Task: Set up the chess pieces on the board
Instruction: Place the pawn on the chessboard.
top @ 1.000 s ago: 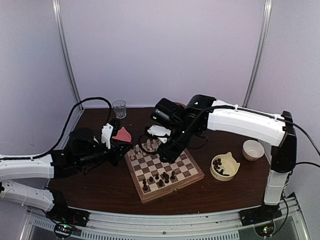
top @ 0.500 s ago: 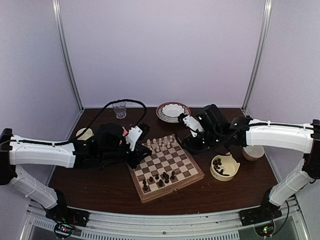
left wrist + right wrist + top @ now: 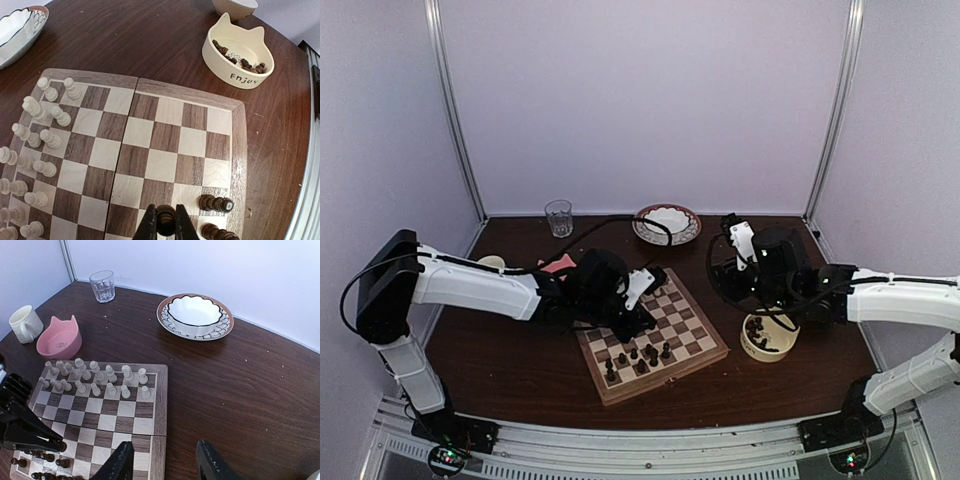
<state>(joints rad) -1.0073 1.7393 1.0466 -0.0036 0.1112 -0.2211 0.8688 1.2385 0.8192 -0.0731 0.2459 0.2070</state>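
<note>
So the left gripper [image 3: 166,223] is clamped on one small dark brown wooden chess piece [image 3: 166,215], hanging over the dark-side end of the square wooden chessboard with light and dark checks [image 3: 239,150]. Two more dark pieces [image 3: 216,203] sit just beside it on the right in the wrist view. I can't tell whether they're upright or tipped. More dark ones wait in the cream cat-eared bowl marked "Enjoy" [image 3: 239,55], well off the board. The pale cream-white chessmen [image 3: 45,140] are bunched at the opposite end. The right gripper [image 3: 164,456] is partly open with nothing in it, off to the board's side.

My take: this is the set-down. I'd come straight down over the middle of one square, not straddling a line, and keep the fingers off those neighbours, since there's barely any room. Let go only once the base touches wood, spread the fingers just a little, then lift straight up so nothing topples.
</note>
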